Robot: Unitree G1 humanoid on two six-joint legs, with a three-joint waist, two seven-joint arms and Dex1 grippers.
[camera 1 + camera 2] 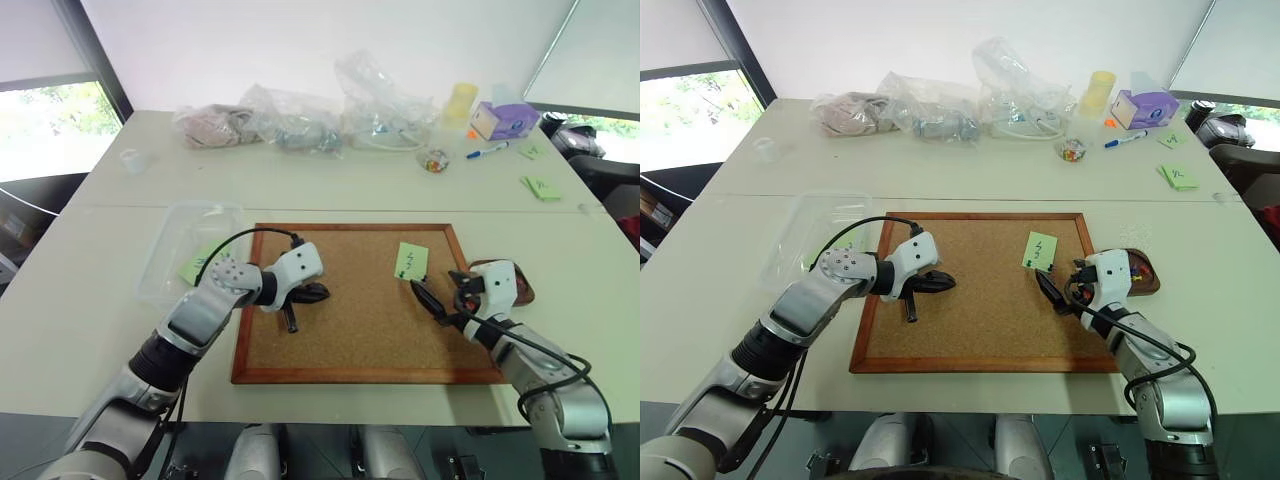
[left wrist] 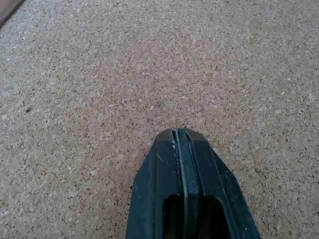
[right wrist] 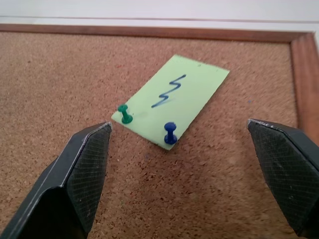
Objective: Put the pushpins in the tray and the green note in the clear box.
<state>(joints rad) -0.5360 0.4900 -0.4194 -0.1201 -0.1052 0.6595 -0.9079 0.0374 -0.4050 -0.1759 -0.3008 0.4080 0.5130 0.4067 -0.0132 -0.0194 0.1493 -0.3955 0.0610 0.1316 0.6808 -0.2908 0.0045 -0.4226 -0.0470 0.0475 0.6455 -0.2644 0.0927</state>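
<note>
Corkboard (image 1: pixel 350 330) lay mostly bare inside its wood frame. Left gripper (image 2: pixel 180 144) sat pressed together over open cork, holding nothing. Right gripper (image 3: pixel 179 144) was spread wide, just short of the green note (image 3: pixel 172 102). Right wrist view showed two pushpins (image 3: pixel 170 133) fixing the note's near edge, one green, one blue. Tray (image 1: pixel 1145 280) sat beside the frame's right edge; clear box (image 1: pixel 185 245) off its left.

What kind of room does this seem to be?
Probably an office or lab workroom: large white tables, a corkboard with a pinned green note, a marker pen, and windows behind.
</note>
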